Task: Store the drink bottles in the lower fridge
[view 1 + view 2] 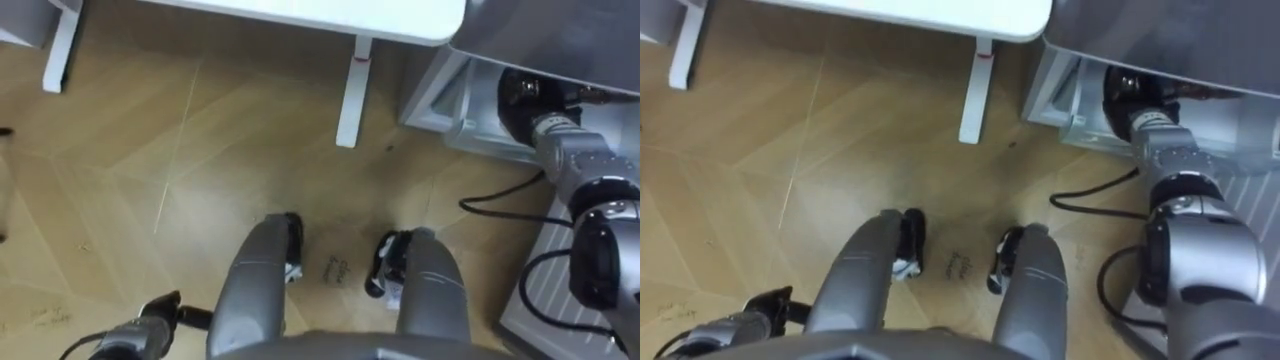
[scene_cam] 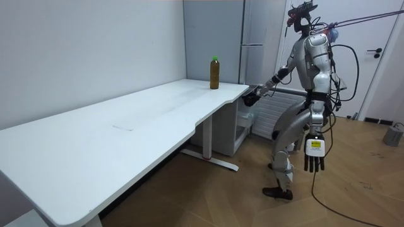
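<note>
1. Task item: one amber plastic drink bottle with a green cap (image 2: 214, 72) stands upright on the long white surface (image 2: 126, 126), near its far corner beside the tall grey fridge (image 2: 252, 38). Its long axis is vertical.
2. Stance: the robot stands on the wooden floor (image 1: 150, 150) off that end of the surface, facing the fridge.
3. Right hand (image 2: 251, 98): the arm is stretched forward and low to the pale lower fridge compartment (image 1: 445, 100), below the level of the surface's top. The fingers are hard to make out against the dark interior, but the hand is holding a brown drink bottle.
4. Left hand (image 2: 314, 155): it hangs beside the thigh, fingers straight and relaxed, holding nothing.
5. Governing relation: the standing bottle lies above the right hand and towards the room view's left, back from the corner. The left hand is well apart from it and far lower, so the right hand is the nearer.
6. Judgement: a brown drink bottle is in the lower fridge, still held by the right hand. The next move calls for setting the held bottle down there and letting go of it
</note>
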Motion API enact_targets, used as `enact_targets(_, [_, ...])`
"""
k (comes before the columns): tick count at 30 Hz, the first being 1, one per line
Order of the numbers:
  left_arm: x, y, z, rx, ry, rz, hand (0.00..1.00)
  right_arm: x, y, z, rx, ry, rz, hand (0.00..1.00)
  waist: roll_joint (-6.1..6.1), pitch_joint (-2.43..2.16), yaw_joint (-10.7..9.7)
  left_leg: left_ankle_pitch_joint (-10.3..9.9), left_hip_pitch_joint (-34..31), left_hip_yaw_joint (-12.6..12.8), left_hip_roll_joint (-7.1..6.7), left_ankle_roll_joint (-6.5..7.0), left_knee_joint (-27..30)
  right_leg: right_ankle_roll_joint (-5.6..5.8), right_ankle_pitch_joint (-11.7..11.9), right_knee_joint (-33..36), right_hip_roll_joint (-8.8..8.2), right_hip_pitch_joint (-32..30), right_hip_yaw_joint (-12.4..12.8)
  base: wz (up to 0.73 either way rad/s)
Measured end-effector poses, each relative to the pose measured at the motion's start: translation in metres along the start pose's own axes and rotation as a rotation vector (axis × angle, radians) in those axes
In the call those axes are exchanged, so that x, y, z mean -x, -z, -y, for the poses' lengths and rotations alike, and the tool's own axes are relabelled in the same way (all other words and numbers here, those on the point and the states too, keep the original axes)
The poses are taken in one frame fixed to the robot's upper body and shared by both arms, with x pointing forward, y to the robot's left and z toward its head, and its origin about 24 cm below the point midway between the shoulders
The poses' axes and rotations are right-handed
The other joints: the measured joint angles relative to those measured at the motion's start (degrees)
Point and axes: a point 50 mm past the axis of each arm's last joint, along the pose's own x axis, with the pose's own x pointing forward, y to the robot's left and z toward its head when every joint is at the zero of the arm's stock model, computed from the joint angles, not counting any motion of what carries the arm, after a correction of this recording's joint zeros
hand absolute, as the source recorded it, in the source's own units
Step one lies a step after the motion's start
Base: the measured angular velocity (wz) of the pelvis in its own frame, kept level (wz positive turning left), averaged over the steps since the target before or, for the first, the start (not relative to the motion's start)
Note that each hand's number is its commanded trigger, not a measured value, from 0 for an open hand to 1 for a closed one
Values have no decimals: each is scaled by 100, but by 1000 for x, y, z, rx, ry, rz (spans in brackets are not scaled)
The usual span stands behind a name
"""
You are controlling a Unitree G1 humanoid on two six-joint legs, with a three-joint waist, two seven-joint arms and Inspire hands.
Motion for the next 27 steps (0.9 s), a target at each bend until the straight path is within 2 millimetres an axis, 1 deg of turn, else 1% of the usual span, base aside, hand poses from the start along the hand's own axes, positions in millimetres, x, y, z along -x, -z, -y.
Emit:
enact_targets(1, [0,-1,0,-11,-1,5,0,0,-2,-4,1,-4,8,63,5,-2,7,-21,-106,7,6,11,85,2,1,70,-5,-101,14,0])
enact_targets(2, [0,-2,0,-13,-2,7,0,0,-3,-6,0,-3,13,0,4,-2,7,-30,-153,16,4,19,125,6,-2,114,-15,-153,26,0])
enact_targets(4, [0,-3,-1,-13,-9,12,0,-1,-5,-10,-3,-1,31,0,4,-1,9,-91,-287,18,-8,38,314,1,-61,304,-58,-274,44,6])
enact_targets(6, [0,-3,-2,-12,-12,15,0,-1,-6,-12,-3,9,40,0,5,-3,12,-154,-369,17,-9,48,444,31,-143,435,-86,-346,54,6])
enact_targets(7, [0,-4,-3,5,-14,18,0,-1,-6,-16,-5,10,40,0,5,-2,7,-173,-434,17,-9,47,502,6,-170,498,-95,-415,67,0])
enact_targets(11, [0,-3,-4,22,-33,21,0,-1,-9,-17,-4,33,50,0,12,-4,19,-225,-565,16,-6,28,630,8,-203,629,-90,-558,110,0])
enact_targets(16, [1,-4,-5,23,-52,28,0,0,-12,-16,7,66,62,0,23,-9,18,-242,-613,17,-3,8,688,-12,-246,709,-92,-624,129,0])
enact_targets(23, [1,-6,-6,23,-71,38,0,0,-16,-16,34,77,74,0,34,-12,28,-243,-609,17,-3,5,686,-9,-249,707,-88,-624,129,0])
enact_targets(27, [1,-7,-6,38,-70,44,0,0,-17,-16,42,82,78,0,69,-33,45,-243,-598,18,-2,5,669,-4,-239,684,-80,-623,133,0])
